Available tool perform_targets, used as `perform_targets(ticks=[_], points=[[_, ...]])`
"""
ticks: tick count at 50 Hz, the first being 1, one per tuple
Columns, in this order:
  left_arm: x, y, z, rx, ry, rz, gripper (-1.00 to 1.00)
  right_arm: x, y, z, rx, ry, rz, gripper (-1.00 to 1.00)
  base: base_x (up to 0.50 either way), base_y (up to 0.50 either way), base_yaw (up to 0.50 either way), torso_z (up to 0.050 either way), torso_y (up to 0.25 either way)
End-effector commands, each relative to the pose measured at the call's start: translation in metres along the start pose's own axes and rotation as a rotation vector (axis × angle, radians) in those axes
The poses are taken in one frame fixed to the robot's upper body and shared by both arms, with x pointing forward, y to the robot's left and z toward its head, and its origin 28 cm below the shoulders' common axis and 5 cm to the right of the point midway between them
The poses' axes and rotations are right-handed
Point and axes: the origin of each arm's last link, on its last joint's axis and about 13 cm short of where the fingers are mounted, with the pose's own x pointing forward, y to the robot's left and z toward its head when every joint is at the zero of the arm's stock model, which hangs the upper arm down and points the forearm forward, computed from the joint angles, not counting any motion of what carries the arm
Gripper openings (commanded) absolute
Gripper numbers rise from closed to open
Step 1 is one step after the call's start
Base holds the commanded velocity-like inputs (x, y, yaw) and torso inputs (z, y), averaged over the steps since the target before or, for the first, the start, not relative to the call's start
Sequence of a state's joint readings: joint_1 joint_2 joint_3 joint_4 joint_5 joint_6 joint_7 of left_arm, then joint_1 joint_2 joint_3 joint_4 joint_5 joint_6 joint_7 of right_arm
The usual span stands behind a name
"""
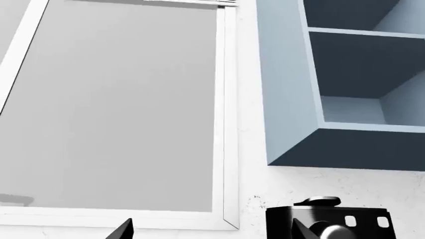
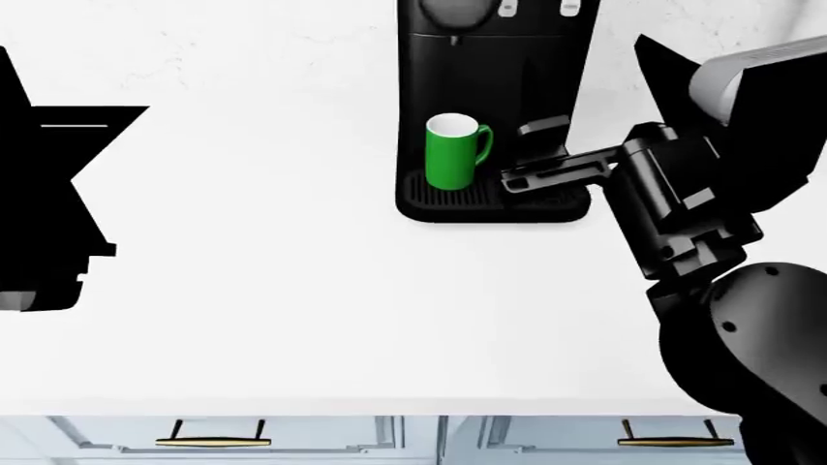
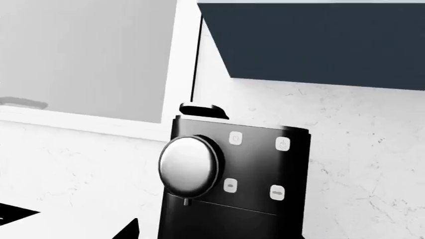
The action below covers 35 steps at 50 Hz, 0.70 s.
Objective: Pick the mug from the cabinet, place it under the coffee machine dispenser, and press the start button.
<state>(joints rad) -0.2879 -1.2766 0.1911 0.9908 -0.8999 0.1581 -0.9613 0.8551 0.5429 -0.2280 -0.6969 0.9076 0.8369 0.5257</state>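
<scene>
Item: tall bright green cylindrical mug (image 2: pixel 451 153), upright on ribbed drip tray beneath silver oval dome dispenser (image 3: pixel 189 166), just left of right pincer (image 2: pixel 543 155), apart and empty. Left pincer state: cannot tell. Step: placement done; next, press start button.

No words, brand names or numbers can be read anywhere; the tall black boxy coffee machine (image 3: pixel 232 184) carries four small pale button icons (image 3: pixel 236 138) at centre frame in the right wrist view, too small to make out.
</scene>
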Motion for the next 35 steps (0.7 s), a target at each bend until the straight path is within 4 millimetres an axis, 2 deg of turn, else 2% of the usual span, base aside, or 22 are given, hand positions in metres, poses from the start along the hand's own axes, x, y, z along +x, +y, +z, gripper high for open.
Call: perform_targets(ticks=[1,14,35], points=[[0.001,-0.001,0.0,-0.018,0.023,0.013,1.0,-0.001,0.0,0.005,0.003,-0.003,0.015,1.0,0.0,0.0,0.0,0.023,0.0],[0.003,-0.001,0.001,-0.04,0.003,0.001,1.0,0.002,-0.001,0.008,0.016,0.016,0.042,1.0,0.0,0.0,0.0,0.047,0.034],[0.0,0.0,0.001,-0.037,-0.002,-0.002,1.0,0.023,-0.012,-0.002,0.034,0.136,0.032,1.0,0.0,0.0,0.0,0.048,0.049]])
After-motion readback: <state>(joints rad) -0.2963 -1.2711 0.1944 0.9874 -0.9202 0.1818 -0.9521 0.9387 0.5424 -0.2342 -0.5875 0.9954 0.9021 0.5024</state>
